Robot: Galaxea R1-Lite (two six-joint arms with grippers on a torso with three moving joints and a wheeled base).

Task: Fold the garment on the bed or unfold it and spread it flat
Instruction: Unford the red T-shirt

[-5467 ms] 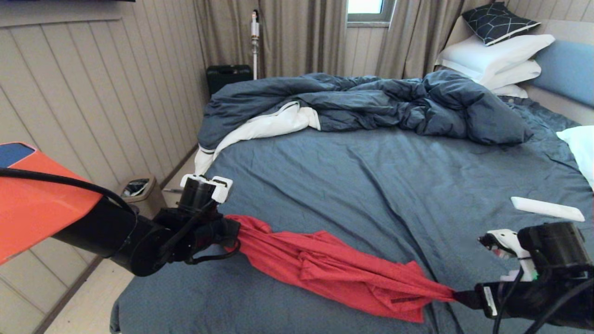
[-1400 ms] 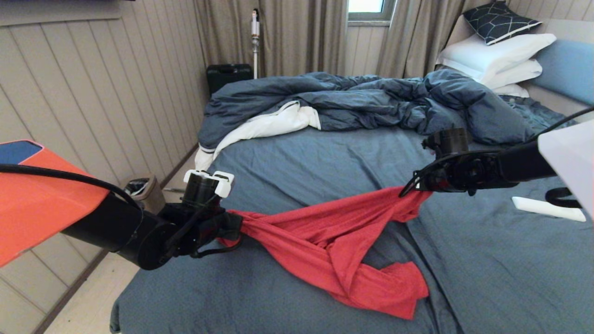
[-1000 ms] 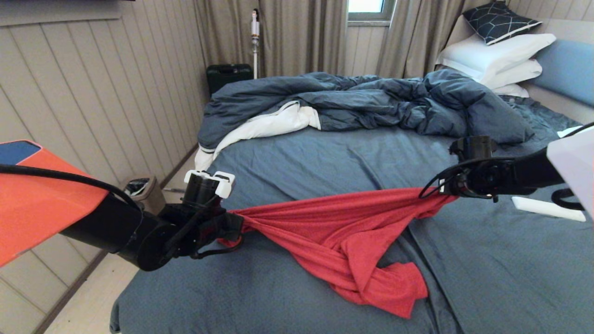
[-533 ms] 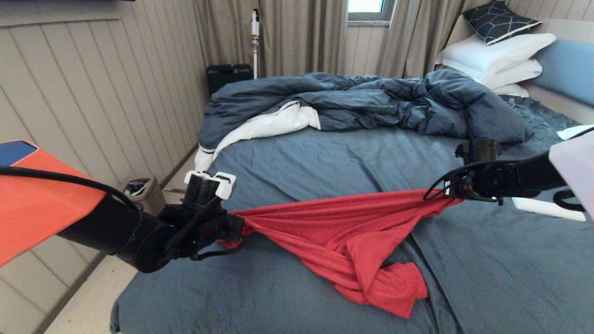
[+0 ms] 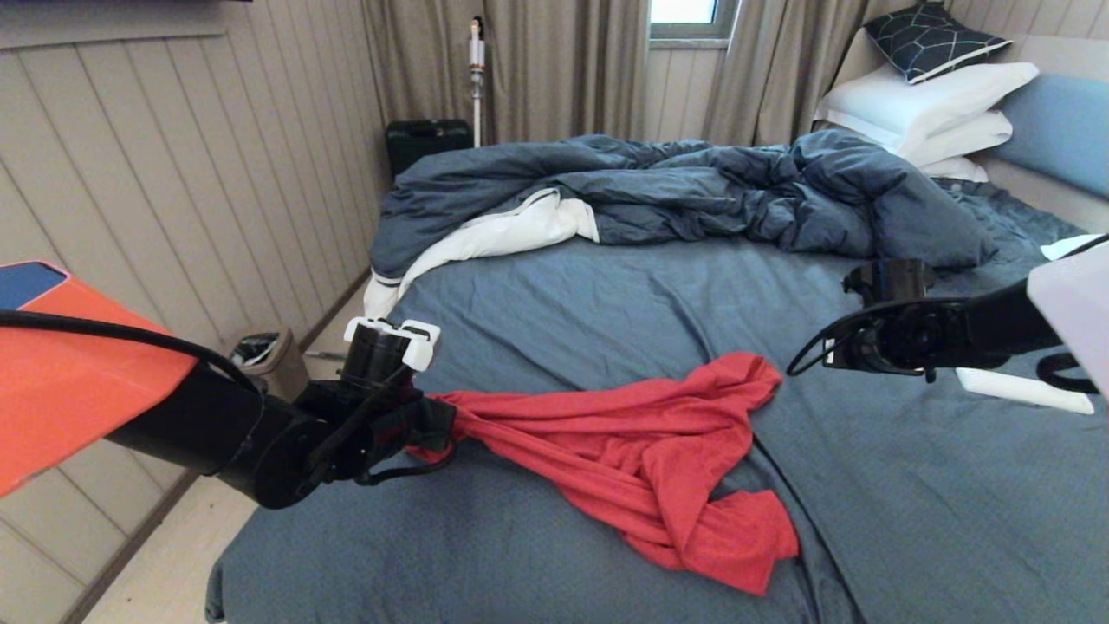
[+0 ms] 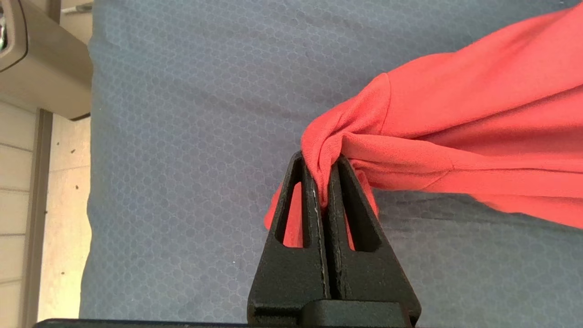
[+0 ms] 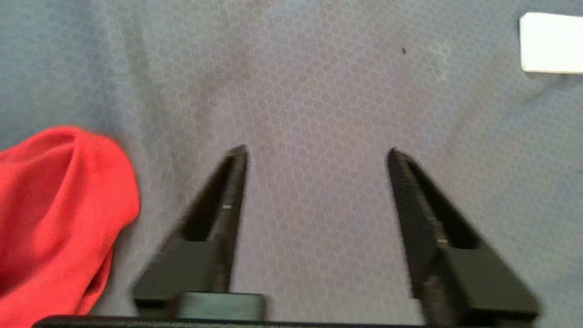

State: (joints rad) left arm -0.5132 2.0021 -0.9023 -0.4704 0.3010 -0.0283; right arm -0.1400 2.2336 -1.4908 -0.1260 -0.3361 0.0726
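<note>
You see the garment (image 5: 641,442) lying bunched on the bed (image 5: 910,520), near its front edge. Your left gripper (image 6: 324,182) is closed on one end of the red cloth, at the bed's left side. Your right gripper (image 7: 314,182) hangs over the sheet just beside the other end, with the fingers wide apart and nothing between them. Behind lie the rumpled duvet (image 5: 676,191) and white pillows (image 5: 927,108). A white flat object (image 5: 1022,390) rests by the right arm. Curtains (image 5: 554,69) and a panelled wall (image 5: 173,173) close the room.
</note>
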